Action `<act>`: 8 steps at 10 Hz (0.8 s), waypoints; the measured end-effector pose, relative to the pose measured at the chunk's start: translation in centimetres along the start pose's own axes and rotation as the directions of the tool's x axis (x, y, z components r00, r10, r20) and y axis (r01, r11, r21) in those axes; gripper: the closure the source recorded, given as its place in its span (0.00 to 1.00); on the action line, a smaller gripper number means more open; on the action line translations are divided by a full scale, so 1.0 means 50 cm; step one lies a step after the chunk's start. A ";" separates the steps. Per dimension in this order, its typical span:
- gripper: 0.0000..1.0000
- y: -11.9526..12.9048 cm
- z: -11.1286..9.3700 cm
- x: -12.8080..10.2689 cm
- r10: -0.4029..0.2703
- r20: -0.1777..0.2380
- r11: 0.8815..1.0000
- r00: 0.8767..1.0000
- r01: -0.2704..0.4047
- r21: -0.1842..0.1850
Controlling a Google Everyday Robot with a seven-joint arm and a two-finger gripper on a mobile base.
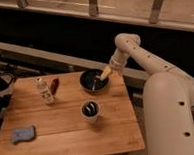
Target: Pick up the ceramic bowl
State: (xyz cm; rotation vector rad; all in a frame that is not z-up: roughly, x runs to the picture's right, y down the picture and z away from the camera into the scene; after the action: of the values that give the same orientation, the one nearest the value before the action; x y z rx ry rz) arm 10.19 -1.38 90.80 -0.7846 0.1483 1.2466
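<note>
The ceramic bowl (93, 81) is wide, round and glossy black with pale streaks inside. It sits near the far right edge of the wooden table (69, 129). My gripper (103, 76) reaches down from the white arm (139, 54) at the right and hangs over the bowl's right rim, with its tan tip at or just inside the rim.
A small white cup with a dark inside (90, 111) stands in front of the bowl. A clear bottle (44, 90) and a red object (54, 86) stand at the left. A blue sponge (22, 134) lies at the front left. The robot's white body (176, 116) fills the right.
</note>
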 end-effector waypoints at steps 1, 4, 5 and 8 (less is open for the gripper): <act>0.20 -0.007 0.021 -0.007 0.006 0.012 1.000 1.000 -0.006 0.008; 0.20 -0.023 0.045 -0.021 0.034 0.051 0.999 0.998 -0.035 0.029; 0.20 -0.020 0.061 -0.030 0.050 0.063 0.998 0.997 -0.052 0.030; 0.20 -0.017 0.095 -0.029 0.076 0.061 0.997 0.995 -0.077 0.012</act>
State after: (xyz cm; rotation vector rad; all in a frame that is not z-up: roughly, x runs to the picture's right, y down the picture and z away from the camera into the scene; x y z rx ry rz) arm 9.01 0.28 95.41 -0.7340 0.1389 1.3394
